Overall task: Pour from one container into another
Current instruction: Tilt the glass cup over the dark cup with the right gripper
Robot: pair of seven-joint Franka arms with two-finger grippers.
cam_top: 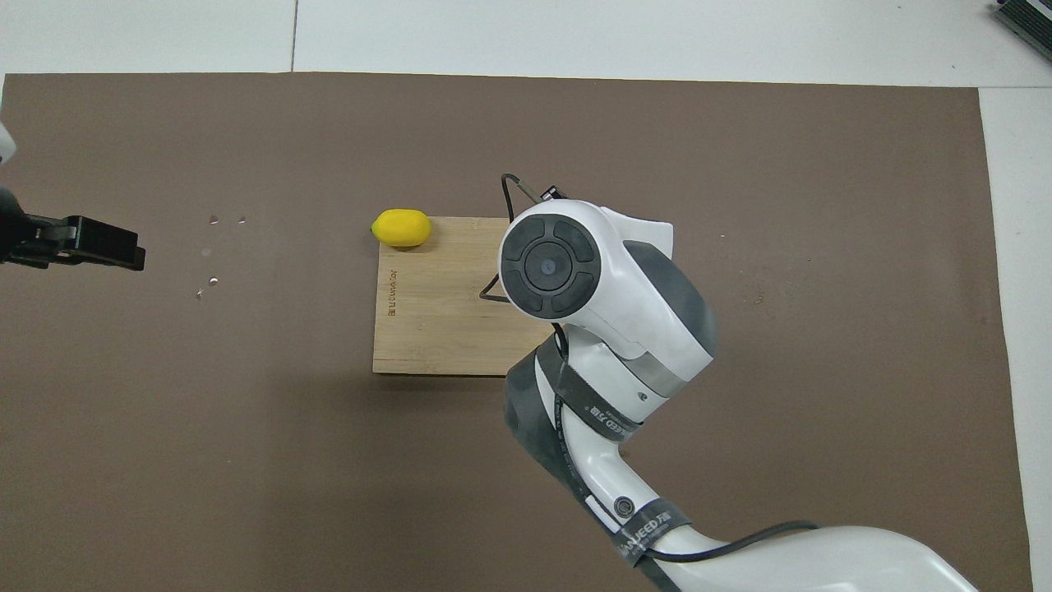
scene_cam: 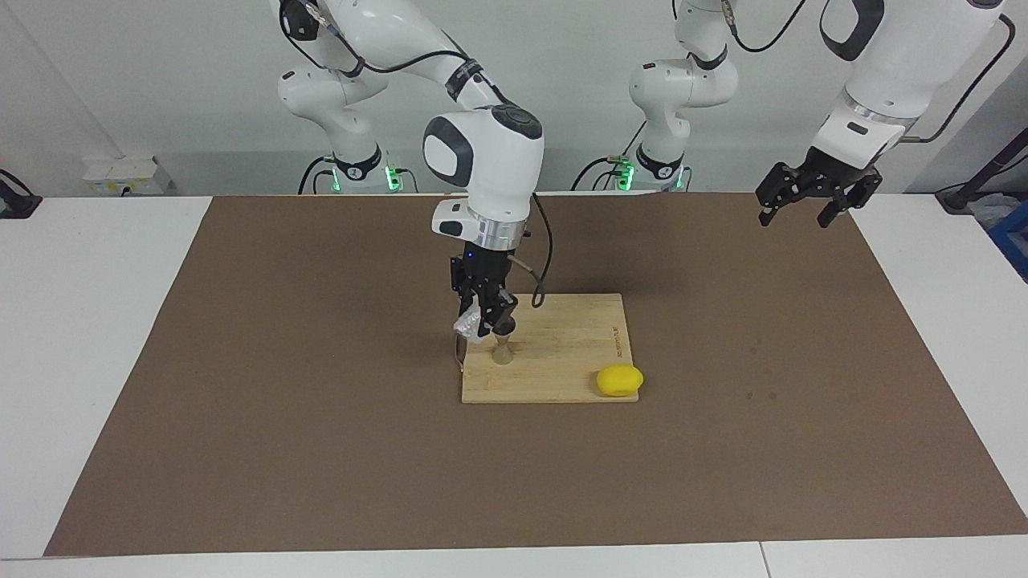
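One small clear round cup (scene_cam: 468,325) is held tilted in the closed right gripper (scene_cam: 484,321) just above the steel hourglass jigger (scene_cam: 503,350) on the bamboo board (scene_cam: 562,353), so the narrow mouth may be missed or the jigger toppled, while the open left gripper (scene_cam: 811,197) is kept waiting.

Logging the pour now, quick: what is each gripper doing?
Right gripper: shut on the clear cup, tilted over the jigger.
Left gripper: open, empty, waiting.
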